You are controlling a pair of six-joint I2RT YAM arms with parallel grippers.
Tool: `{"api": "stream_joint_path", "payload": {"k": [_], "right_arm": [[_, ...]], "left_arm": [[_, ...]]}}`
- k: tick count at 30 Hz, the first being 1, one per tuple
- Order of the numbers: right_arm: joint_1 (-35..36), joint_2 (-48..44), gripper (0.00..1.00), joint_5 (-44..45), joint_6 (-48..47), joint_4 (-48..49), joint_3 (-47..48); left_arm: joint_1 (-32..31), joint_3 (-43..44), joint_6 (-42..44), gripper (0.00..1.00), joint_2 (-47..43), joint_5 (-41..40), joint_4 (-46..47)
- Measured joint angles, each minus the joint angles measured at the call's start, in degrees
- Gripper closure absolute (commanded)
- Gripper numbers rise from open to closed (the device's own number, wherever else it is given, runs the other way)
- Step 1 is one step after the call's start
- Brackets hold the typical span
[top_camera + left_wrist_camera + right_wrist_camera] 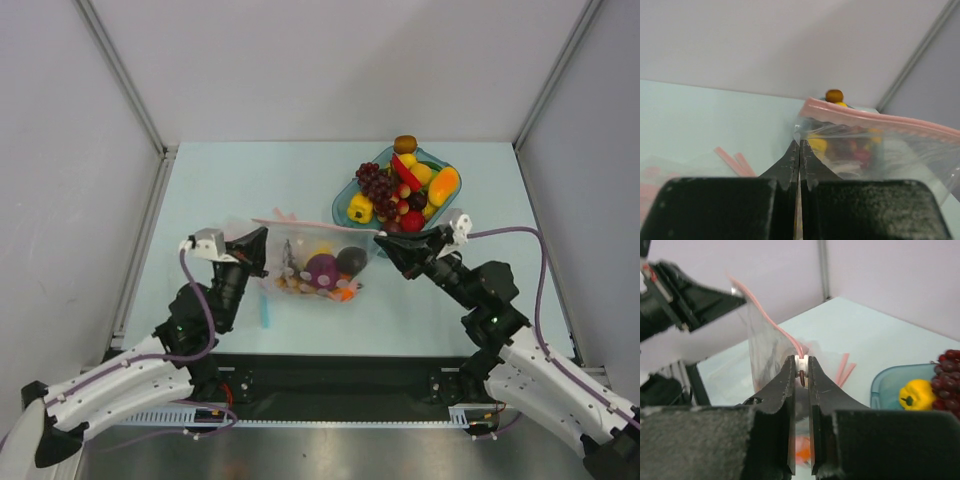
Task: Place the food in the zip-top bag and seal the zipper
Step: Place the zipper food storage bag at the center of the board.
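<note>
The left gripper (262,248) is clenched on one corner of the zip-top bag (315,252), the right gripper (385,243) on the zipper (295,222) end. Some food (325,270) lies inside, beside the teal tray (341,206).

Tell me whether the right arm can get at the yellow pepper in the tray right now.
Probably not yet: the right arm has its jaws shut on the zip-top bag. The path looks free, though; the yellow pepper lies uncovered nearby.

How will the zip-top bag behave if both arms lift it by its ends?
Likely floppy: the zip-top bag is thin, crinkled film, its zipper bowing between the left gripper and right gripper. The food inside should make its middle sag.
</note>
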Motion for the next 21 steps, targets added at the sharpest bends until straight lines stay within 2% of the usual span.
{"api": "stream_joint_path", "payload": {"k": [6, 9, 13, 15, 16, 17, 18, 19, 21], "right_arm": [[-0.4, -6.4, 1.00, 17.0, 3.3, -2.2, -1.3], [-1.5, -6.4, 1.00, 23.4, 4.4, -3.9, -1.3], [-4.0, -2.8, 0.99, 29.4, 6.5, -6.3, -1.1], [-5.6, -0.3, 0.80, 30.8, 7.9, -7.8, -0.3], [-6.4, 1.3, 0.63, 31.4, 8.6, -8.7, 0.2], [-7.1, 2.5, 0.19, 32.0, 9.6, -9.4, 0.5], [-7.6, 3.1, 0.04, 32.7, 10.4, -10.2, 0.5], [-8.0, 3.1, 0.00, 33.6, 10.6, -10.9, 0.5], [-8.4, 2.4, 0.00, 35.5, 11.1, -12.1, 0.5]], "left_arm": [[4.9, 3.7, -9.8, 0.97, 12.4, 13.9, -2.7], [6.8, 5.3, -13.0, 0.98, 19.6, 21.0, -3.8], [8.2, 6.3, -15.1, 0.98, 24.5, 25.7, -4.0], [8.6, 6.3, -15.4, 0.92, 25.4, 26.8, -4.0], [8.6, 6.3, -15.5, 0.75, 25.6, 27.0, -4.0], [8.7, 6.3, -15.2, 0.64, 25.6, 27.1, -4.0], [8.8, 6.3, -14.7, 0.38, 25.6, 27.4, -3.9], [9.0, 6.3, -14.3, 0.26, 25.6, 27.8, -3.6], [9.2, 6.2, -13.4, 0.08, 25.4, 29.0, -2.1]]}}
